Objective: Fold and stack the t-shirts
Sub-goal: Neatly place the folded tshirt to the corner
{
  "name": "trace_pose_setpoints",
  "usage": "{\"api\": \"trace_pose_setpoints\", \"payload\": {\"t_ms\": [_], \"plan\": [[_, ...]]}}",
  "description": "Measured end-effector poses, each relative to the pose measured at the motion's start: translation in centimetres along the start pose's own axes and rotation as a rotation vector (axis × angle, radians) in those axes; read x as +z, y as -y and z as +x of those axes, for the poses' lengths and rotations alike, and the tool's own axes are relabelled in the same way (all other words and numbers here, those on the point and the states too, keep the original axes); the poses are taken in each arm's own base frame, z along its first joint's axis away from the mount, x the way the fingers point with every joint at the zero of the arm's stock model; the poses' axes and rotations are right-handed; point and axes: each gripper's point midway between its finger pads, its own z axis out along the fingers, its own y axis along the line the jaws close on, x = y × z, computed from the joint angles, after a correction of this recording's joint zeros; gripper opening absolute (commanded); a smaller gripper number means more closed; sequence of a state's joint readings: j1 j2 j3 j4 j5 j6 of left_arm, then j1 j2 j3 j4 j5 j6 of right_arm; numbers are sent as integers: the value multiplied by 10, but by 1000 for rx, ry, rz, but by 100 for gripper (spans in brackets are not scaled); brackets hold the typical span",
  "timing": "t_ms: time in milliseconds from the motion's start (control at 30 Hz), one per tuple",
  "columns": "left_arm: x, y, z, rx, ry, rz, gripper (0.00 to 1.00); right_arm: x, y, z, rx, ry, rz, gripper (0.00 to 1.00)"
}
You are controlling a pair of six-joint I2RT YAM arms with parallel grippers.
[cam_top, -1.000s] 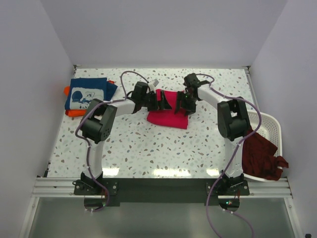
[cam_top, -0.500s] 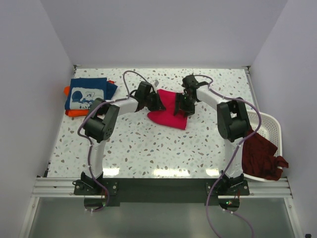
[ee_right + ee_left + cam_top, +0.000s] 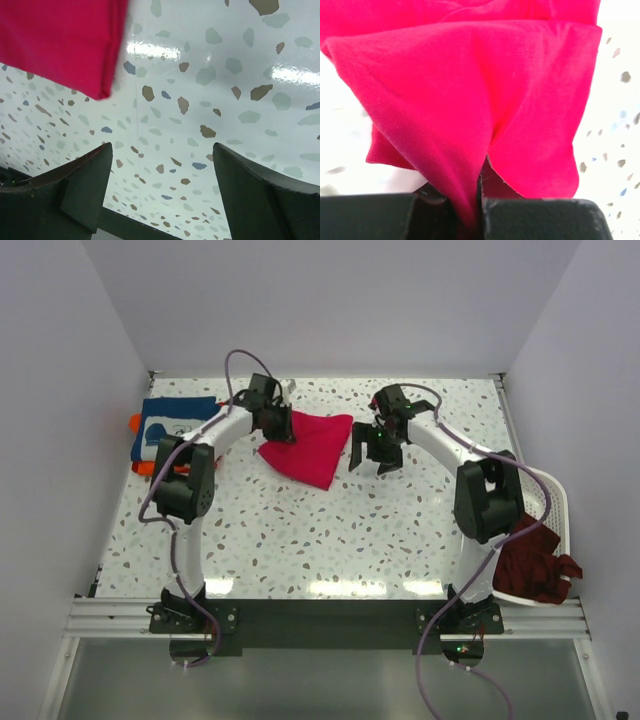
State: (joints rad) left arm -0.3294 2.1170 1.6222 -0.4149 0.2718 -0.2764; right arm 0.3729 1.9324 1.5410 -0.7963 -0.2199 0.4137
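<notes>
- The speckled desk (image 3: 330, 530) runs bare and glossy from its centre to the near edge at 6 o'clock. A shirt dragged low across it could catch on the surface and pull its fold open.
- The white laundry basket (image 3: 553, 490) sits at 4 o'clock with maroon shirts (image 3: 525, 555) spilling over its near rim. The overhang could slide off the desk edge, or snag the right arm standing just beside it.
- The crimson-pink shirt (image 3: 312, 445), toward 12 o'clock from the desk's centre, hangs as a folded wedge from one gathered corner. Whether its lower tip touches the desk cannot be told. Held at a single point, its layers may fan apart and the fold collapse on the way to the stack.
- The navy shirt (image 3: 165, 425) lies on the orange shirt (image 3: 143, 468) at 10 o'clock, partly hidden by the left arm. A loose drop could land the pink one askew or push the pile toward the desk's edge.
- The left fingers (image 3: 272, 423) are pinching a bunched ridge of pink cloth. The grip takes only a narrow gather, so the outer layers could slip free.
- The right fingers (image 3: 377, 453) are spread with nothing between them, at 3 o'clock of the shirt and apart from it. That leaves the shirt's free side unsupported.
</notes>
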Motion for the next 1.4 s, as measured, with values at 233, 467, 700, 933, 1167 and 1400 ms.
{"api": "trace_pose_setpoints", "payload": {"t_ms": [233, 467, 700, 933, 1167, 1400], "plan": [[-57, -52, -34, 64, -4, -68, 0, -13, -3, 14, -18, -5, -38, 85], [-109, -89, -53, 63, 15, -73, 0, -5, 5, 37, -26, -72, -37, 85], [-151, -142, -53, -41, 38, -106, 0, -6, 6, 39, -48, -75, -39, 85], [-207, -196, -60, -147, 148, -140, 0, -14, 5, 39, -71, -67, -42, 86], [-235, -223, -59, -208, 210, -135, 0, -18, 7, 43, -77, -75, -40, 86], [-244, -235, -59, -235, 236, -118, 0, -19, 9, 50, -72, -86, -36, 86]]}}
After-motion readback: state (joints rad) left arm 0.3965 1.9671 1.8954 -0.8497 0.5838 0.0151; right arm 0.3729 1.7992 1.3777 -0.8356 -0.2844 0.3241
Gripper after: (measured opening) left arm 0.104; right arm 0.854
